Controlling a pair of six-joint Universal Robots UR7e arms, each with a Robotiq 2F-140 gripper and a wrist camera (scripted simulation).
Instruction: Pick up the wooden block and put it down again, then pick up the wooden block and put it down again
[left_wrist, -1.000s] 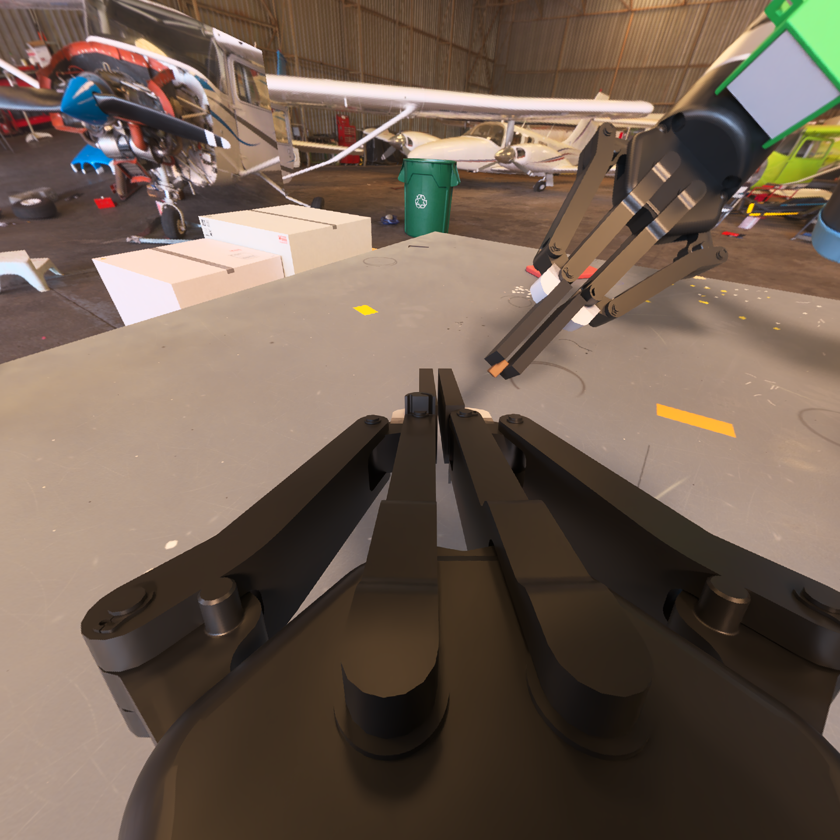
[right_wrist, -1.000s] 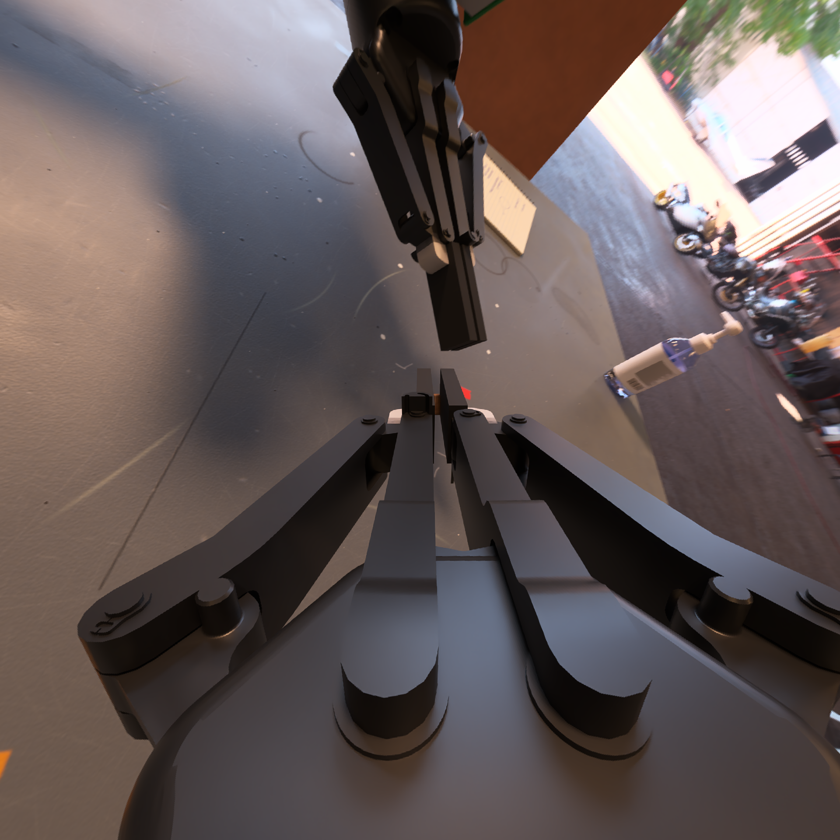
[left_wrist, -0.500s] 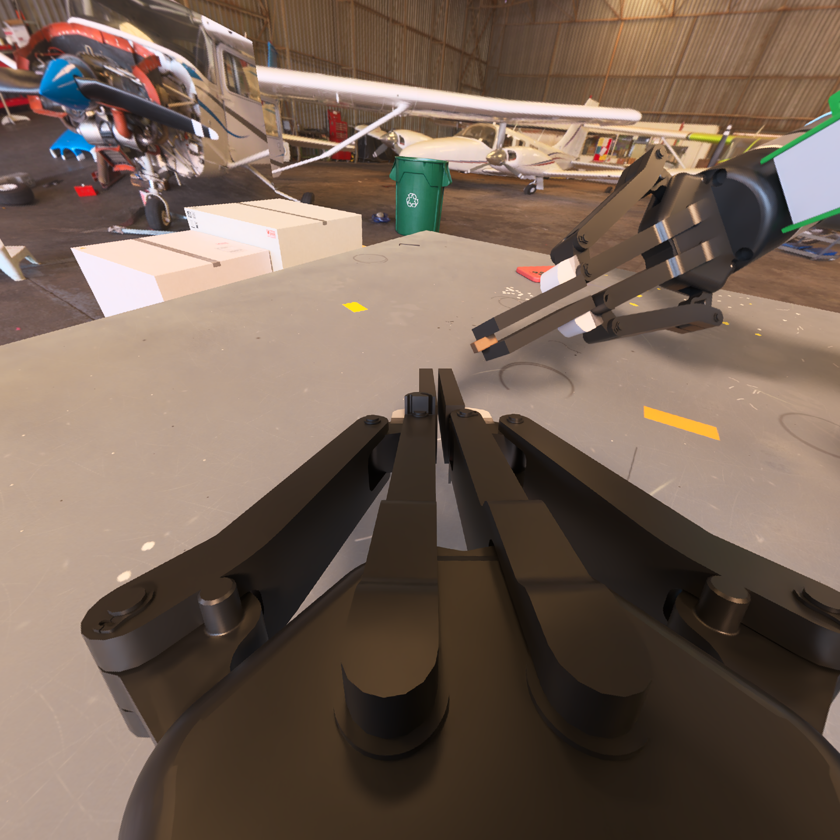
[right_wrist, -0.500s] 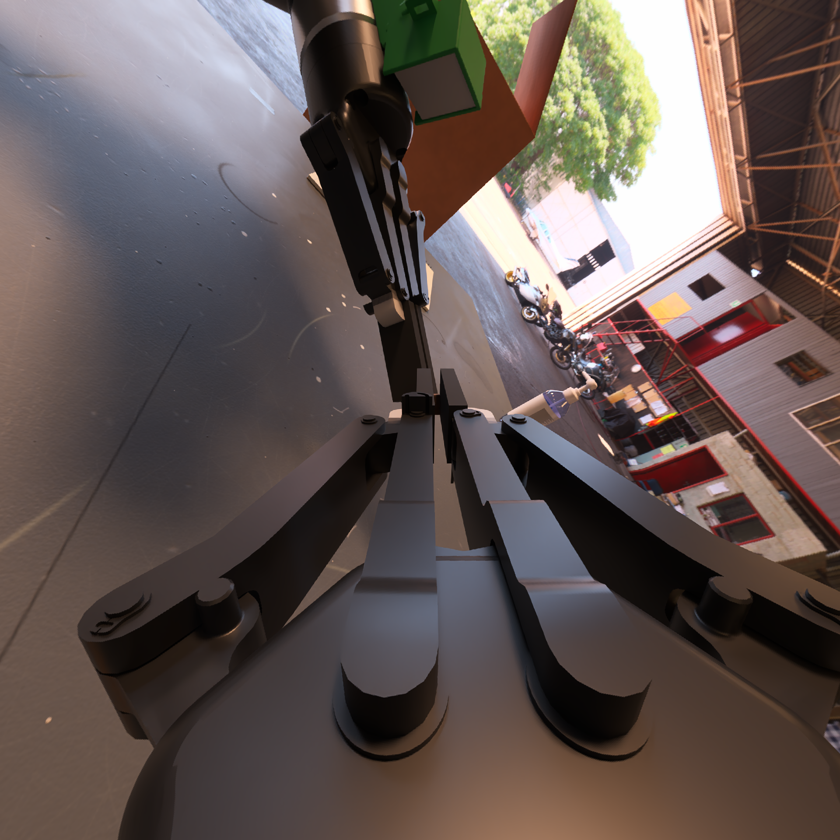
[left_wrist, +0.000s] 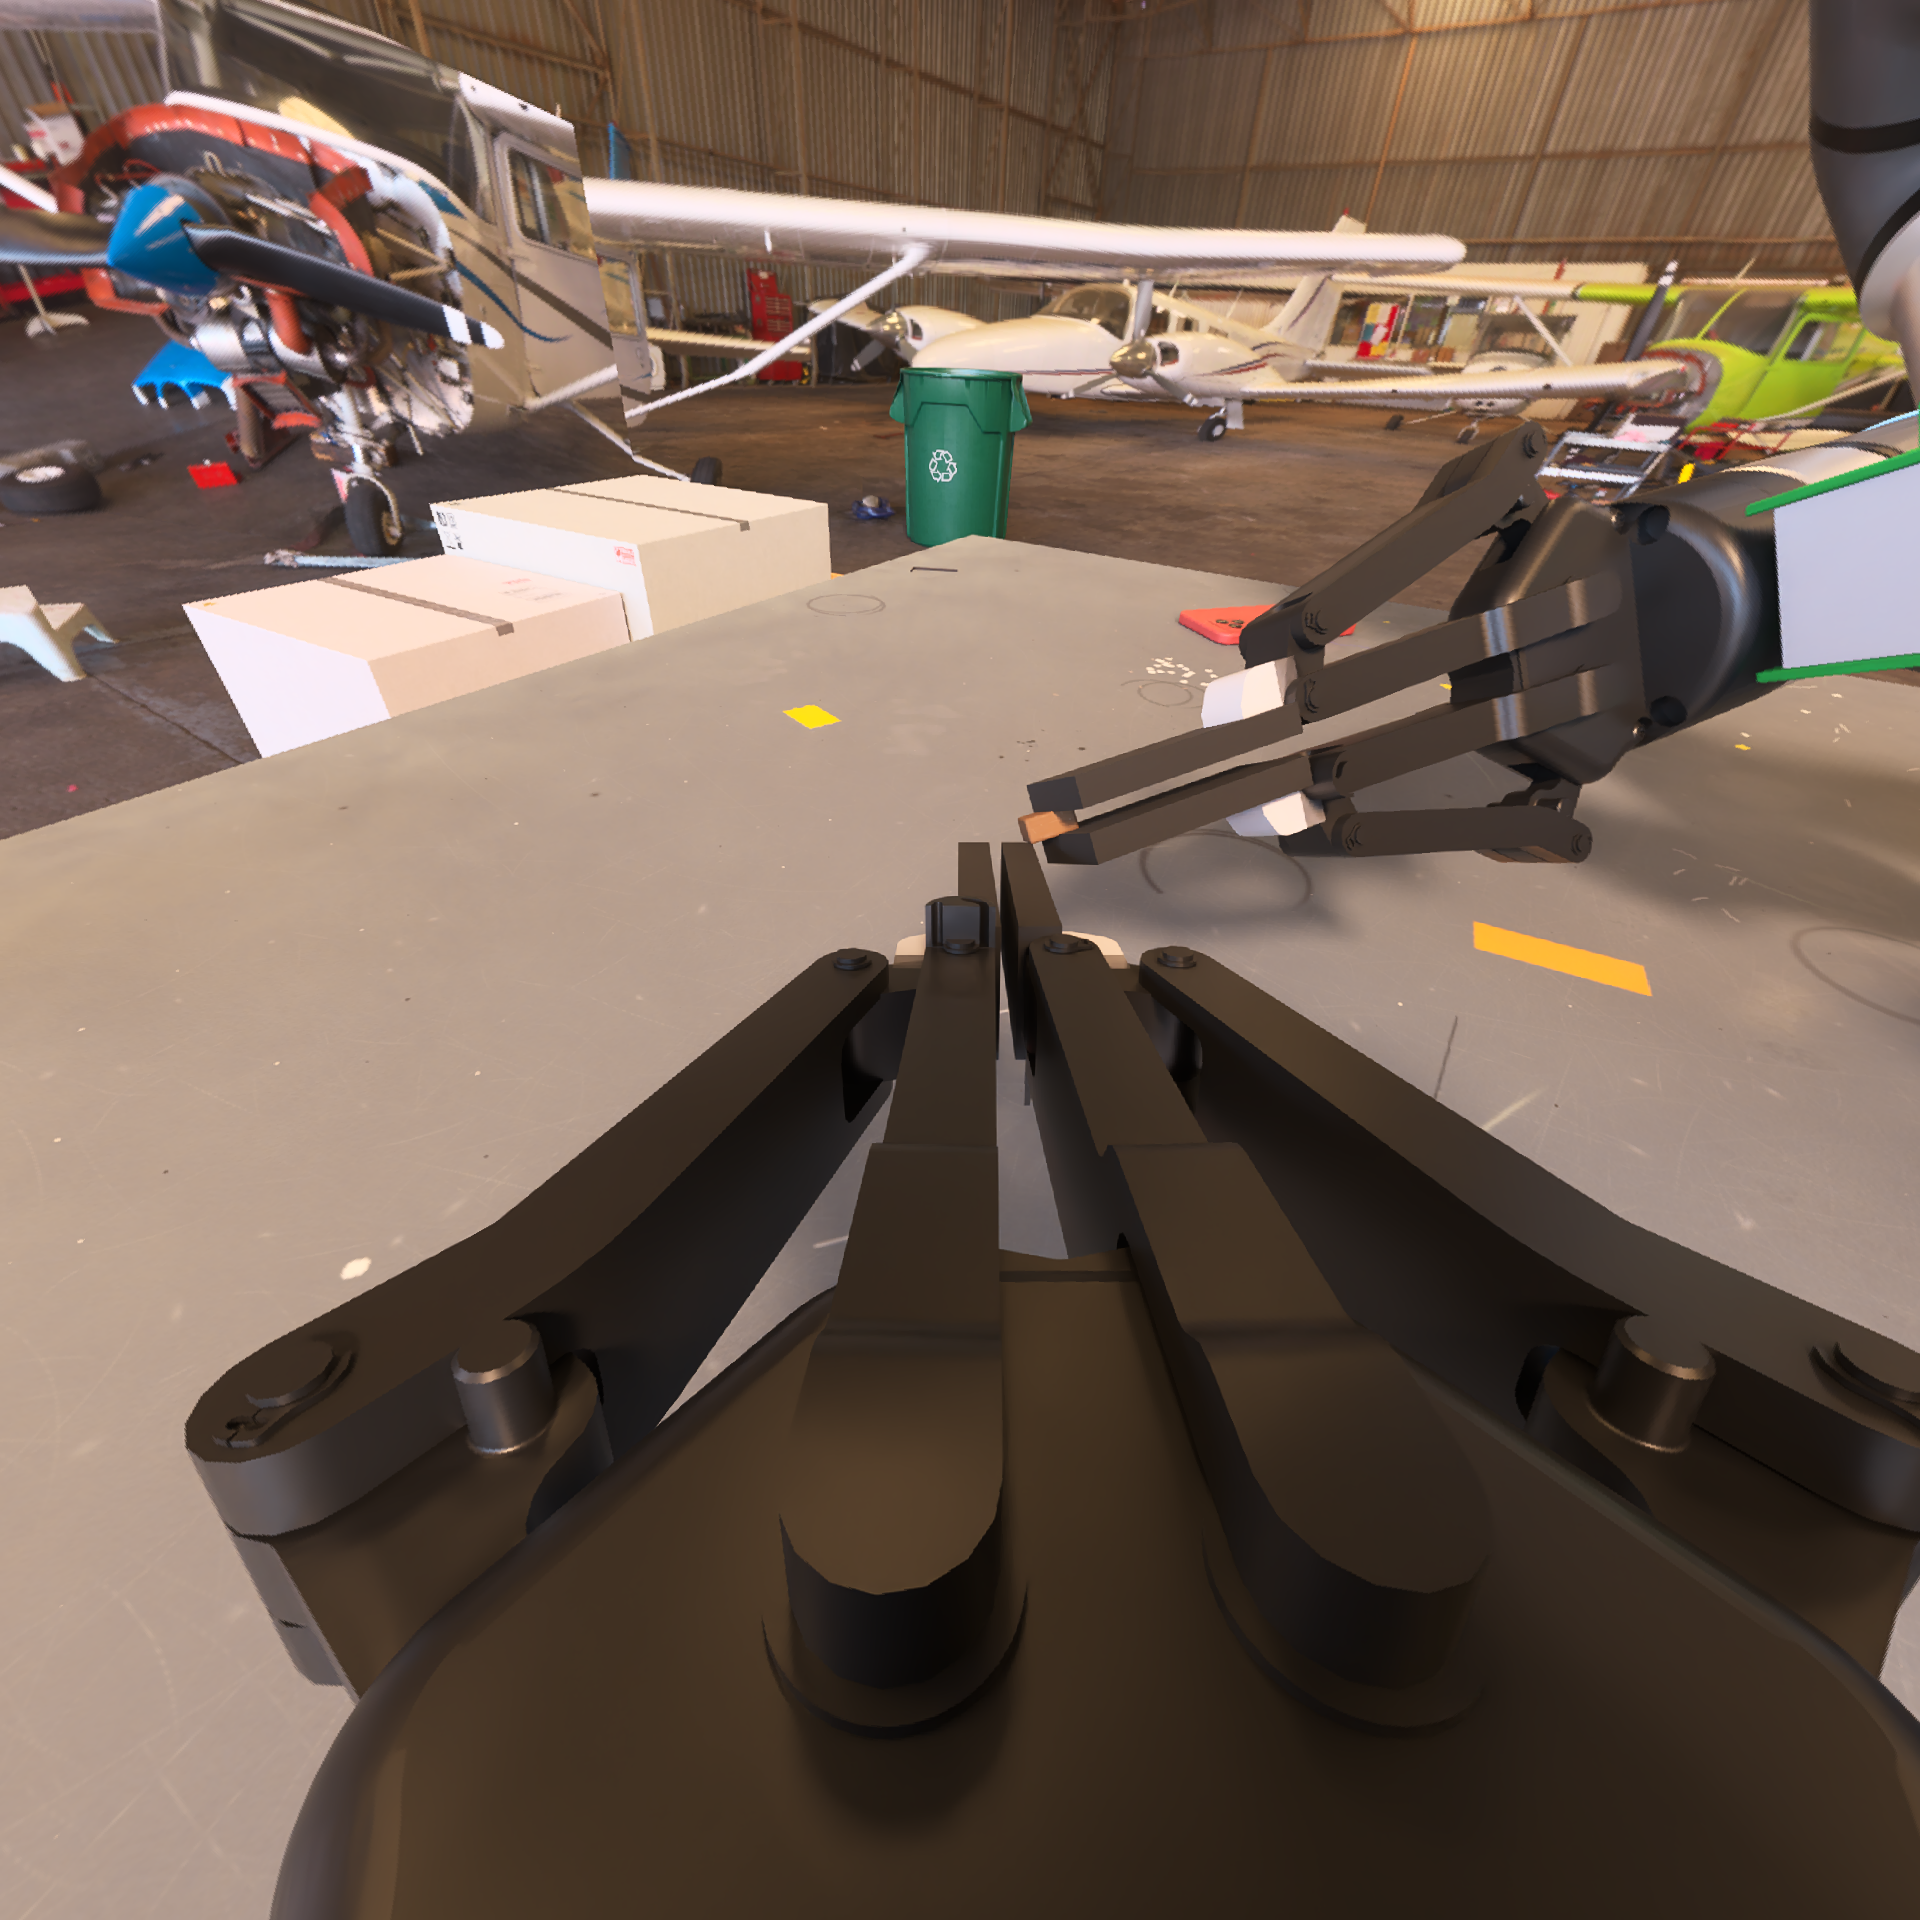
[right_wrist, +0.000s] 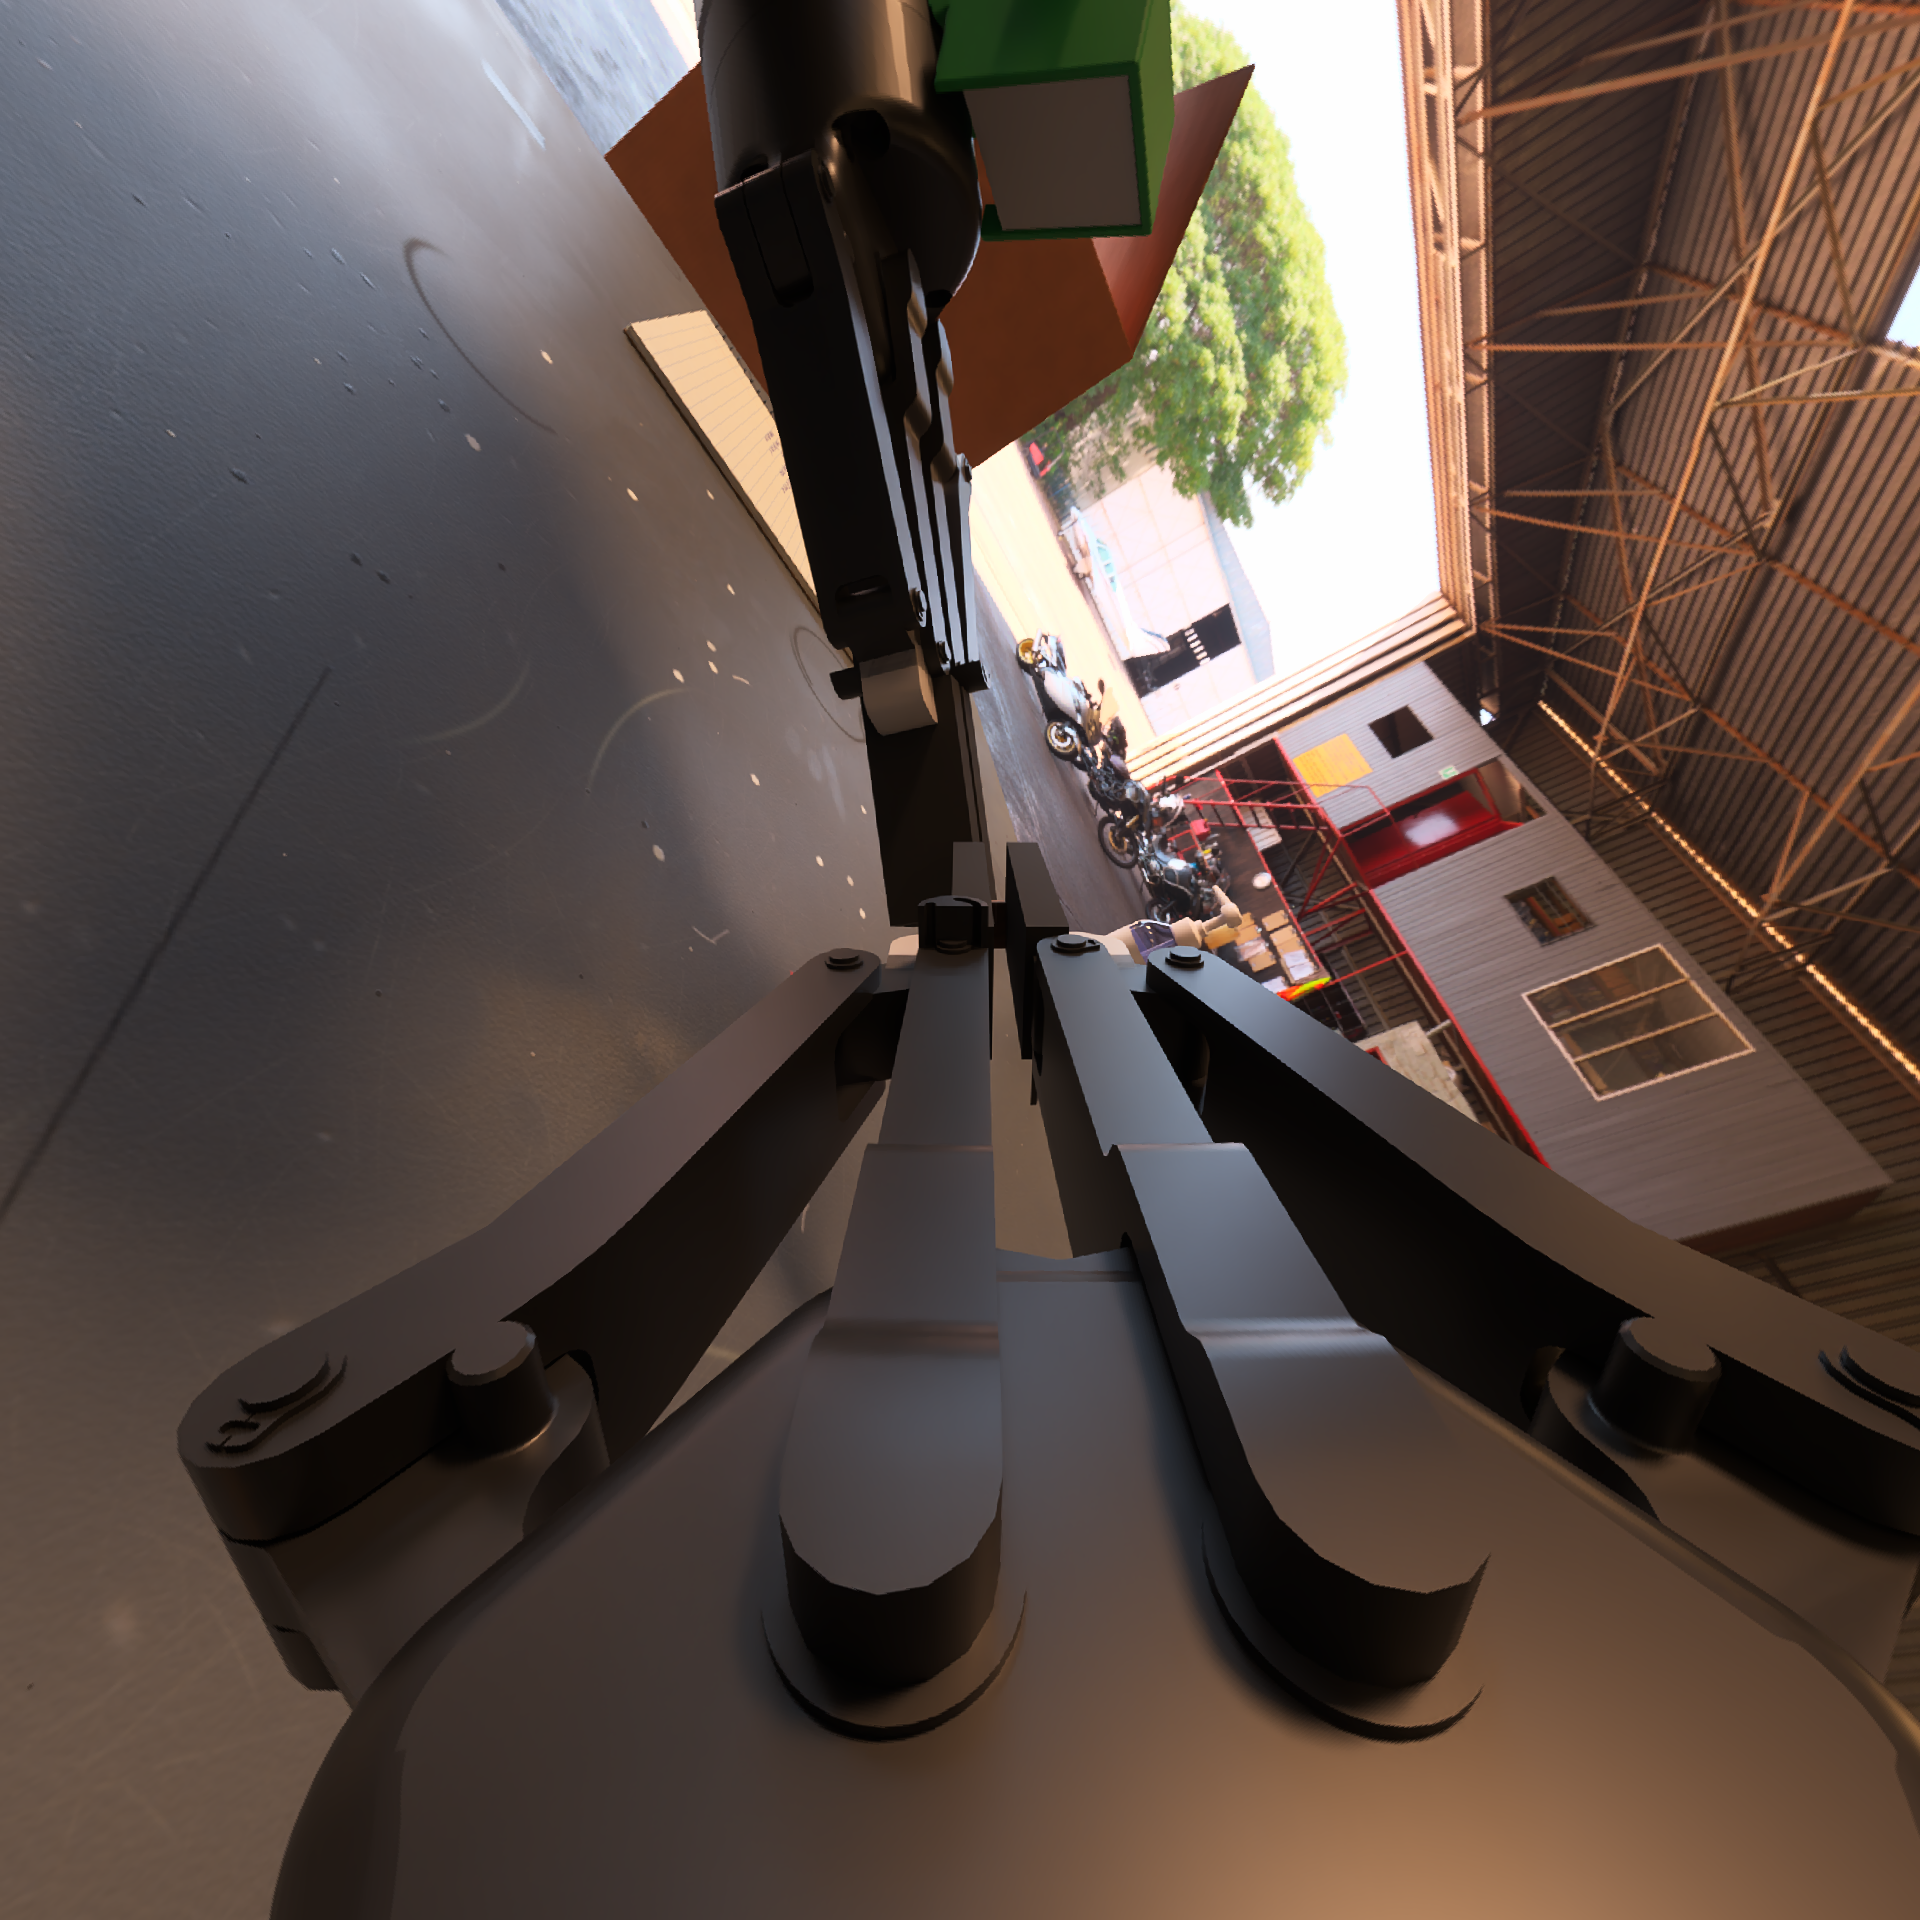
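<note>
Wooden block (left_wrist: 1039, 826) sitting pinched in right hand (left_wrist: 1060, 821) above grey tabletop (left_wrist: 520, 935) | left hand (left_wrist: 995, 868) hovering closed, gripping nothing

I'm in an aircraft hangar: corrugated walls and steel roof trusses (right_wrist: 1662, 312), small planes like the white one (left_wrist: 1091, 343) parked around my grey table (left_wrist: 520, 935), a green bin (left_wrist: 956, 457), cardboard boxes (left_wrist: 416, 644), motorbikes (right_wrist: 1132, 800) outside.

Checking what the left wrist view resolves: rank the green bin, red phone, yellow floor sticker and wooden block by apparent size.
1. green bin
2. red phone, partly hidden by the right gripper
3. yellow sticker and wooden block: about alike, and the block is mostly hidden and nearer, so unranked.
</note>
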